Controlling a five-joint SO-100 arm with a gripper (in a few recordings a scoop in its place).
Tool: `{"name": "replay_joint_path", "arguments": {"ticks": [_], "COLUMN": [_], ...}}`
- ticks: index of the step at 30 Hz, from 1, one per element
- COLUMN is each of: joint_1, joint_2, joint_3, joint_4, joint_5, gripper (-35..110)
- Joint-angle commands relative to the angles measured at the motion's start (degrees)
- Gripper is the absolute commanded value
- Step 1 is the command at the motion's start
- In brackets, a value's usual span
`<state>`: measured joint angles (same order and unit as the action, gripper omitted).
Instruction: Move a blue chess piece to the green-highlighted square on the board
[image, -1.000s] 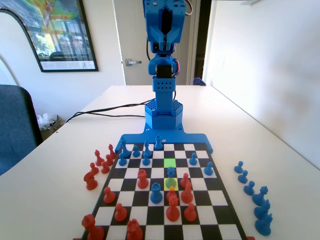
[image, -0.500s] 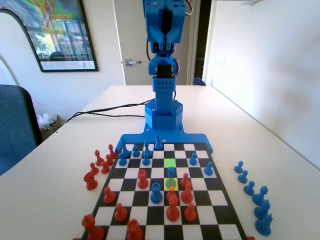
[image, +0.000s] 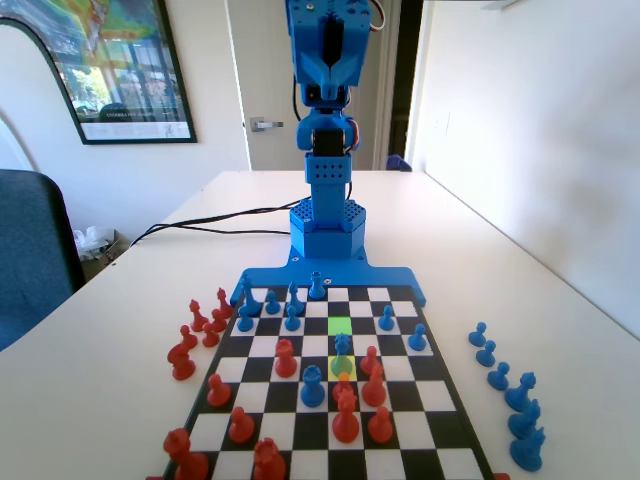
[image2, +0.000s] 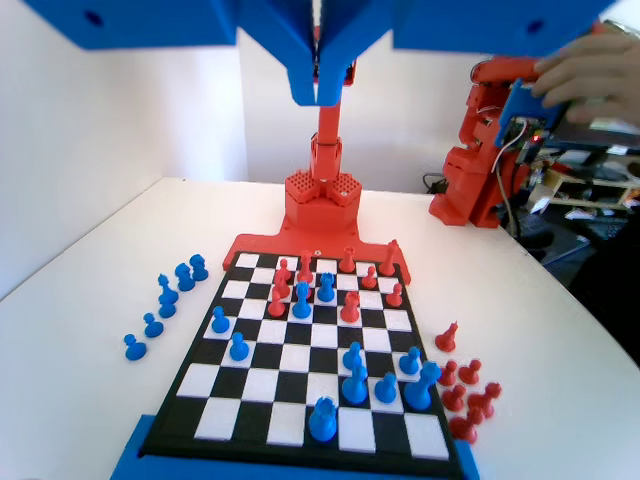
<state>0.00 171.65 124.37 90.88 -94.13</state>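
Wrist view: one pincer (image2: 320, 85) pressed together, empty, high above one board (image2: 300, 360).

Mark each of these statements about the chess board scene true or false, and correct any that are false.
1. The tool hangs high above the board, holding nothing. True; its jaws meet with nothing between them.
2. The green-highlighted square has a red piece standing on it. False; the square is bare.
3. The blue chess piece stands on the square just in front of the green one in the fixed view. True.
4. In the fixed view, the captured blue pieces lie off the board on the left. False; they stand on the table to the right, and red pieces are on the left.
5. The yellow-highlighted square lies beside the board's frame. False; it is mid-board, by the blue chess piece.
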Motion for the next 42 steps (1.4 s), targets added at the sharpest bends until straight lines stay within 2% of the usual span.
{"name": "replay_joint_path", "arguments": {"ticks": [1, 11, 16, 22, 29, 42], "joint_1": [-1.5, -2.6, -1.8, -0.9, -0.4, -0.4], "joint_2": [-6.7, -32.1, -41.7, -52.5, -64.2, -78.8], "joint_3": [-5.8, -22.0, -24.1, -29.0, -33.5, -32.7], "joint_4": [-1.6, -3.0, -4.9, -1.5, 0.9, -10.6], "joint_5": [1.8, 3.3, -0.8, -1.9, 1.7, 4.5], "gripper": [1, 1, 1, 1, 2, 10]}}
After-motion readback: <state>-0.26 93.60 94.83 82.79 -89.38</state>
